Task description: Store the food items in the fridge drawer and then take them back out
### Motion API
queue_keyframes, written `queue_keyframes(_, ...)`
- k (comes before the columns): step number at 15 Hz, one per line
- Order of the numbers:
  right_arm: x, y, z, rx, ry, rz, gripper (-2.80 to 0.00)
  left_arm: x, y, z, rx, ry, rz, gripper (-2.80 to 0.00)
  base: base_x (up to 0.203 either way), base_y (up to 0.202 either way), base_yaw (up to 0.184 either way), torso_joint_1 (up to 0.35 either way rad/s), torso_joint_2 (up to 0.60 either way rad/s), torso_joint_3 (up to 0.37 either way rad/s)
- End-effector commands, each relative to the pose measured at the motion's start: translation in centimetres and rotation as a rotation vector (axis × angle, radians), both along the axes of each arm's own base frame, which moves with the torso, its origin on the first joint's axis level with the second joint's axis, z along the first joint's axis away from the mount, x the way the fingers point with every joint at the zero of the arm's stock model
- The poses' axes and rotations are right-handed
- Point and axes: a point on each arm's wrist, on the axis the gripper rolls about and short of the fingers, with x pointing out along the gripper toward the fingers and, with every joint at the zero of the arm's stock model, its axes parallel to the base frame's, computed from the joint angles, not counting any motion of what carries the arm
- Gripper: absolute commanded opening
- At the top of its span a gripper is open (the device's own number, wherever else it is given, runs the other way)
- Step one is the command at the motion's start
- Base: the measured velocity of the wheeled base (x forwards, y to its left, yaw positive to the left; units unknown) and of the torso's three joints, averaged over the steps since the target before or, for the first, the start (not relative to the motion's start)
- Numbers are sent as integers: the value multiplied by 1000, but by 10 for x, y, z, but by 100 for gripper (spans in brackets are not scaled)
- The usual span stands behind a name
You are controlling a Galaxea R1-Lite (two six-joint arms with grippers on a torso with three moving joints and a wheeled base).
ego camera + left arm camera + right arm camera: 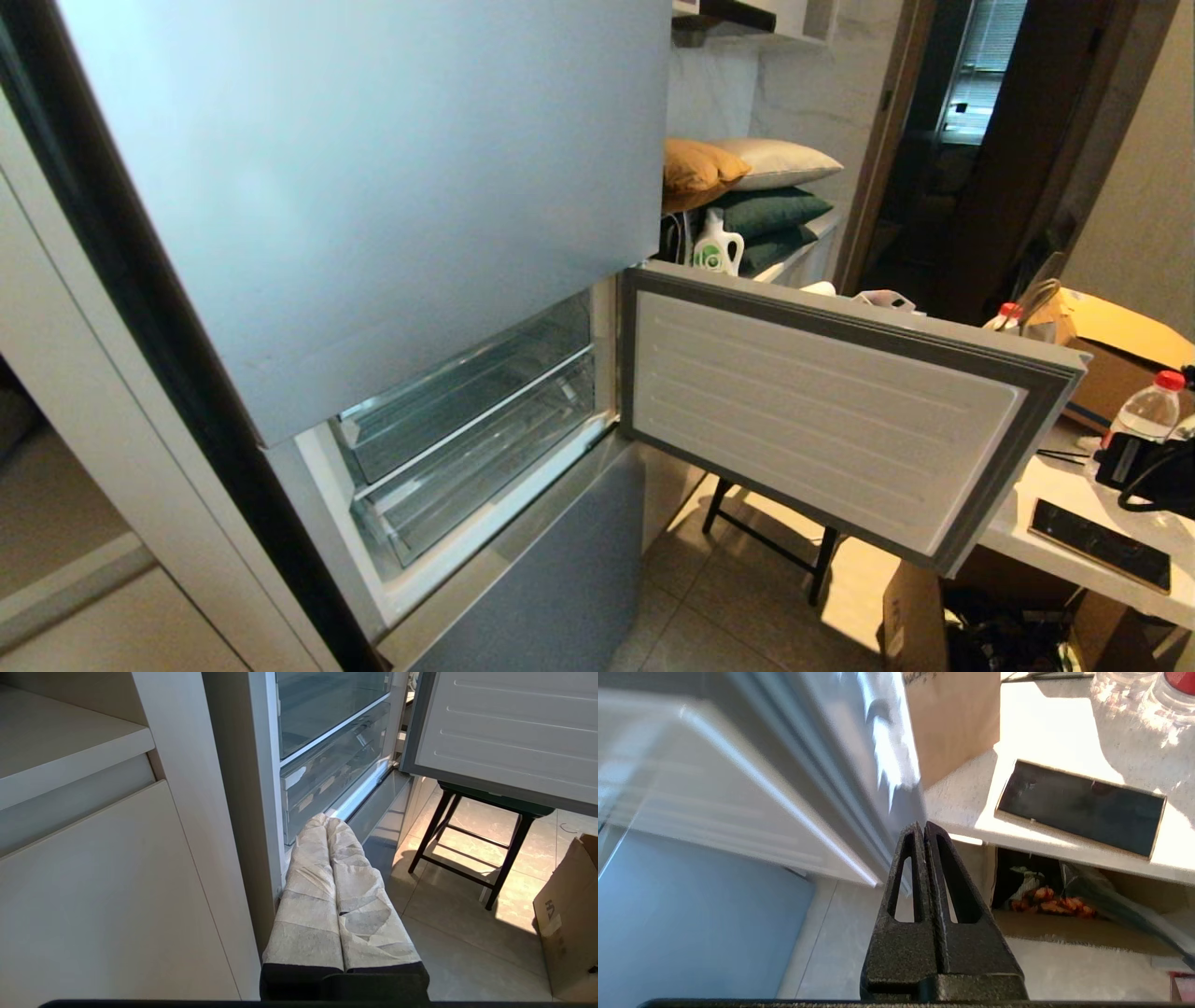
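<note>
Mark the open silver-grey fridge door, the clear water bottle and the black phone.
open silver-grey fridge door (831, 411), head view, white inner panel.
clear water bottle (1146, 411), head view, body.
black phone (1080, 807), right wrist view, screen.

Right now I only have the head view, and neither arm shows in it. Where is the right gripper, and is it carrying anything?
Observer: The right gripper is shut and empty, with its tips close to the outer edge of the open fridge door, above the floor.
Operator: What lies just beyond it?
Observer: The white table, with a dark phone lying flat near its edge.
Operator: And the left gripper?
Observer: The left gripper is also shut and empty. It points toward the lower clear drawer, which looks pushed in.
</note>
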Motion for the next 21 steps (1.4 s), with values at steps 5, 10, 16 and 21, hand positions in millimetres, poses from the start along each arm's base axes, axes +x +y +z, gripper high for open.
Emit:
queue_keyframes(5, 13, -28, -2, -19, -11, -66, -280, 1, 0, -3, 0, 12, 0, -280, 0, 0, 0, 0, 0, 0)
queue_keyframes(10, 29, -43, 1, -31, -40, -73, -280, 1, 0, -3, 0, 12, 0, -280, 0, 0, 0, 0, 0, 0)
queue_keyframes(16, 47, -52, -3, -4, -69, 1, -280, 1, 0, -3, 0, 11, 0, -280, 0, 0, 0, 0, 0, 0)
queue_keyframes(21, 57, -57, 1, 12, -109, 74, -280, 1, 0, -3, 0, 11, 0, -280, 0, 0, 0, 0, 0, 0)
